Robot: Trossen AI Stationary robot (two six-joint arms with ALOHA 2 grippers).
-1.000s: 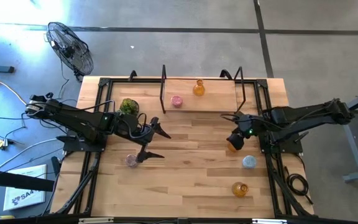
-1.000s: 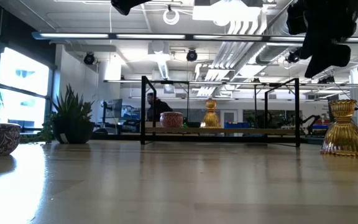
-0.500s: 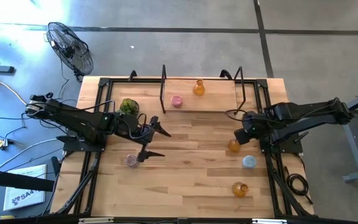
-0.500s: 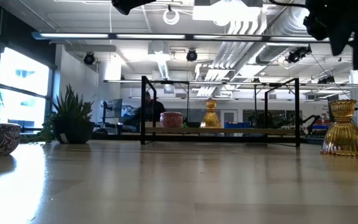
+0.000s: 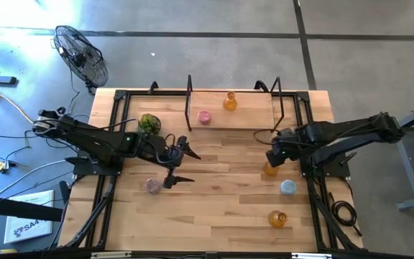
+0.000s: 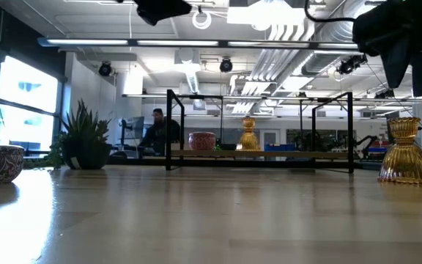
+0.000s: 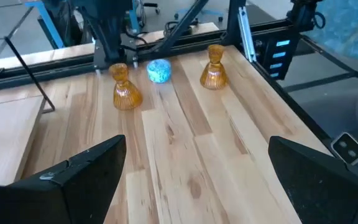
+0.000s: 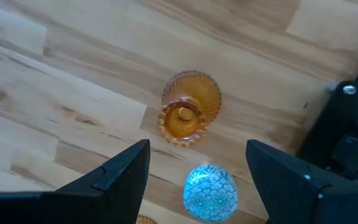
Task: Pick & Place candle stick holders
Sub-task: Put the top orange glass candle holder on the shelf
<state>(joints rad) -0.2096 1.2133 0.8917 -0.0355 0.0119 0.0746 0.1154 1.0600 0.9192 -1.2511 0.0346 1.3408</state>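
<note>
Three candle stick holders stand near the table's right edge: an amber one (image 5: 270,170) (image 8: 188,109), a light blue one (image 5: 287,187) (image 8: 210,193) and a second amber one (image 5: 277,218). A pink holder (image 5: 152,185) stands at the near left. On the far rack (image 5: 188,108) stand a pink holder (image 5: 204,116) and an amber one (image 5: 230,101). My right gripper (image 5: 274,157) (image 8: 197,149) hangs open, pointing down, above the first amber holder. My left gripper (image 5: 184,165) (image 7: 196,149) is open above mid-table, to the right of the near-left pink holder.
A green leafy plant ball (image 5: 148,122) sits at the far left, next to the left arm. Black rails (image 5: 315,194) run along the table's left and right sides. Bare wood (image 5: 221,194) lies between the two grippers.
My right gripper has tipped over to point straight down and rolled about its own line, staying above the amber holder, which has kept its place on the table.
</note>
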